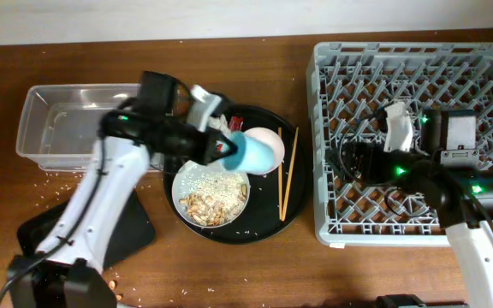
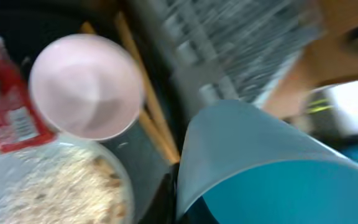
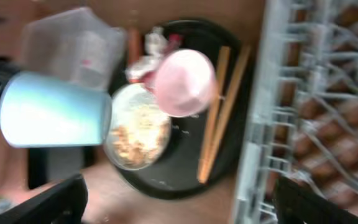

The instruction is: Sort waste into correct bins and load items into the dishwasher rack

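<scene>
Left gripper (image 1: 223,146) is clamped on the light-blue cup (image 1: 255,153). The cup is tipped onto its side just left of centre in the overhead view, over the upper rim of the pale grey plate (image 1: 181,181). In the left wrist view the cup (image 2: 278,168) fills the lower right, blurred, and the fingers themselves hardly show.

Right beside the cup in the overhead view sits the small white bowl (image 1: 272,142); I can't tell whether the two touch. The plate below carries white rice (image 1: 210,182) and tan nut scraps (image 1: 208,208). The red wrapper (image 1: 235,122) lies above the cup, near the top of the round black tray (image 1: 259,224). The chopsticks (image 1: 285,175) lie side by side, running up and down along the tray's right side.

Further left, the clear tub (image 1: 50,137) sits in the upper left. The black rectangular tray (image 1: 135,231) lies lower left, partly under the arm. Loose rice grains (image 1: 58,175) dot the wood below the tub.

Over on the right, the right gripper (image 1: 398,128) hovers above the dishwasher rack (image 1: 349,68), which takes up the whole right side. Its wrist view shows the dark fingers (image 3: 48,202) spread wide with nothing between them. That view looks across the tray toward the cup (image 3: 51,109) and bowl (image 3: 185,81).
</scene>
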